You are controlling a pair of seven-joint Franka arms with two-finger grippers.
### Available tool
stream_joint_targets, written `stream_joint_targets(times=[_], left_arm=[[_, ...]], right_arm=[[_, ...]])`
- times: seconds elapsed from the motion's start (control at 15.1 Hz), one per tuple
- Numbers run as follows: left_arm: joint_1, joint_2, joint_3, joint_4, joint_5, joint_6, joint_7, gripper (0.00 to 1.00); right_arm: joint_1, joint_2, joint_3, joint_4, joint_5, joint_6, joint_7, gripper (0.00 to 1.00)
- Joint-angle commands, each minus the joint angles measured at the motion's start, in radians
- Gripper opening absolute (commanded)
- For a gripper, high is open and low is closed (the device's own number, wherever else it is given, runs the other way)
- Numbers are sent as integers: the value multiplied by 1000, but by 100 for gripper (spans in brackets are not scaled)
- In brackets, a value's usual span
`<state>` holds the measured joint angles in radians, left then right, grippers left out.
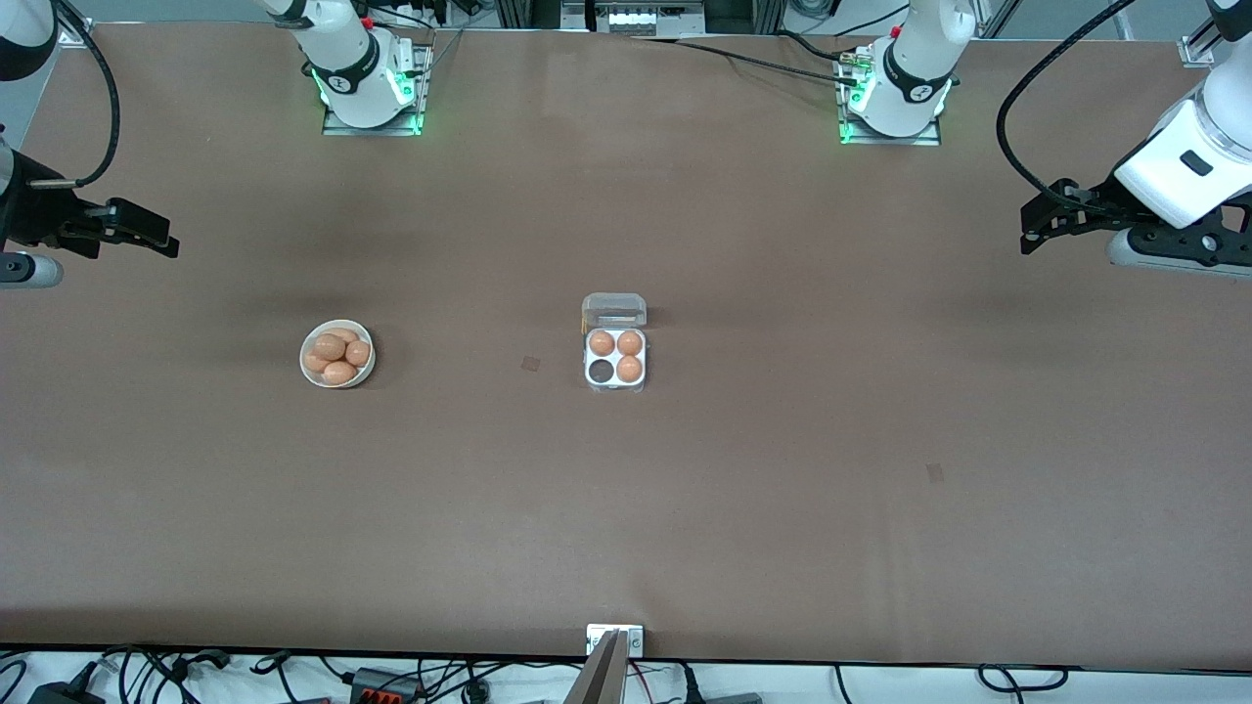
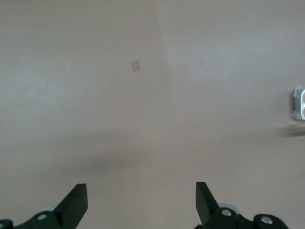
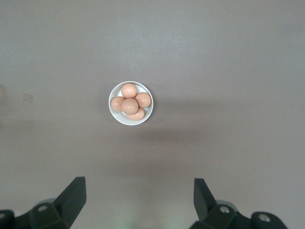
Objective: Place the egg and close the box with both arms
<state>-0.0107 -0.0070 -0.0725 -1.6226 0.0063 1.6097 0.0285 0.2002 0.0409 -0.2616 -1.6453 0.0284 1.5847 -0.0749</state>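
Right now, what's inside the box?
The box has its lid open. Three eggs fill three of the four cells; the cell nearest the front camera, toward the right arm's end, is empty. Nothing covers the cells.

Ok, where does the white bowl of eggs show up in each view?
Front view: the bowl sits on the table toward the right arm's end, level with the box.
Right wrist view: the bowl is mid-picture, above the right gripper, jaws open.
Left wrist view: not in it.
Shared landmark: the brown table.
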Motion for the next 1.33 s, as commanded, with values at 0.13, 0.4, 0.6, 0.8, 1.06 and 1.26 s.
stream_joint_targets(times=[0.13,0.4,0.6,0.8,1.06,1.26], left_arm=[[3,-1,-1,18,3,-19,16,100],[2,-1,-1,18,3,-19,16,100],[3,-2,0,18,3,-19,16,100],[2,-2,-1,18,3,-19,16,100],[2,-1,-1,18,3,-20,16,100],[2,-1,-1,18,4,-19,16,100]], right_arm=[[-2,7,1,24,-7,-22,-11,100],[-1,17,2,24,-1,-20,-9,100],[8,66,5,21,-13,-31,-8,100],[-4,94,2,21,-1,-35,-6,100],[-2,196,1,25,-4,-32,-35,100],[-5,237,-1,19,33,30,-34,100]])
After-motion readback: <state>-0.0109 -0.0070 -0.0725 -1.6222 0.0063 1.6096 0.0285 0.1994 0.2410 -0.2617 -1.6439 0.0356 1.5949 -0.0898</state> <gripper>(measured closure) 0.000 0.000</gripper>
